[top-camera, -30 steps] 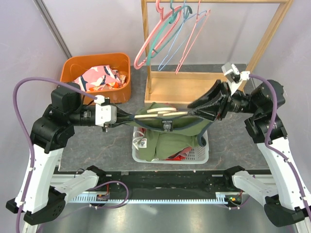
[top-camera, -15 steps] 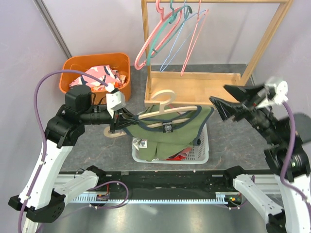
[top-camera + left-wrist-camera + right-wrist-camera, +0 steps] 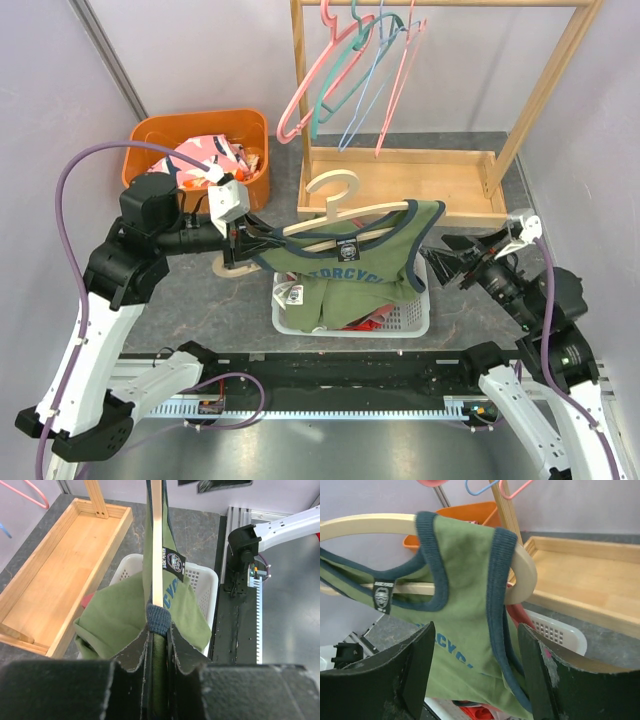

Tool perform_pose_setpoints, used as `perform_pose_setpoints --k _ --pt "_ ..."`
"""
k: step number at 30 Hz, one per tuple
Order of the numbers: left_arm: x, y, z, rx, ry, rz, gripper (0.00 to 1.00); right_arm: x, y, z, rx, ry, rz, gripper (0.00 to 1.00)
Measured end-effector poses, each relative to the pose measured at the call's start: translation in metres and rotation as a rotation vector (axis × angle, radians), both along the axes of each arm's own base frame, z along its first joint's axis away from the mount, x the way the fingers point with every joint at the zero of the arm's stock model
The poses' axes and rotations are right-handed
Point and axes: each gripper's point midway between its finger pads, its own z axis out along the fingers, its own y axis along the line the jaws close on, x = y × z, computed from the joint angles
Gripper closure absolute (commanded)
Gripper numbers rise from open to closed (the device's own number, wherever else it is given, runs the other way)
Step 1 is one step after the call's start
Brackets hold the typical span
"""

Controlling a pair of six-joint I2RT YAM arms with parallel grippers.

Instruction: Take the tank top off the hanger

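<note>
A green tank top (image 3: 352, 262) with navy trim hangs on a pale wooden hanger (image 3: 345, 215) above the white basket (image 3: 415, 318). My left gripper (image 3: 246, 240) holds the hanger's left end level. In the left wrist view that gripper (image 3: 159, 630) is shut on green cloth and navy trim, and the hanger bar (image 3: 157, 540) runs straight out from its jaws. My right gripper (image 3: 452, 262) is open, just right of the tank top and clear of it. The right wrist view shows the right gripper (image 3: 476, 667) with the strap (image 3: 497, 580) over the hanger end (image 3: 524, 575) beyond its spread fingers.
The basket holds more clothes. Behind it stands a wooden rack (image 3: 400, 185) with pink, teal and blue hangers (image 3: 345, 70) on its rail. An orange bin (image 3: 150, 140) of clothes sits at the back left. Purple walls close in on both sides.
My right gripper let go of the tank top's right side, opened and drew back to the right and down. The left arm kept hold of the hanger, and the tank top now hangs freely.
</note>
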Motion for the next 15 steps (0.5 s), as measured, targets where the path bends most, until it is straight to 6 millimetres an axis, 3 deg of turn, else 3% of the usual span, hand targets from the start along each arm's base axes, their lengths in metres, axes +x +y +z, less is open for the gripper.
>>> perform_pose_setpoints --k 7,15 --pt "-0.003 0.002 0.003 -0.008 -0.01 -0.001 0.98 0.02 0.012 -0.011 0.07 0.054 0.018 0.37" --pt "-0.005 0.003 0.004 -0.012 -0.014 -0.007 0.98 0.027 0.025 0.008 0.181 0.024 0.072 0.55"
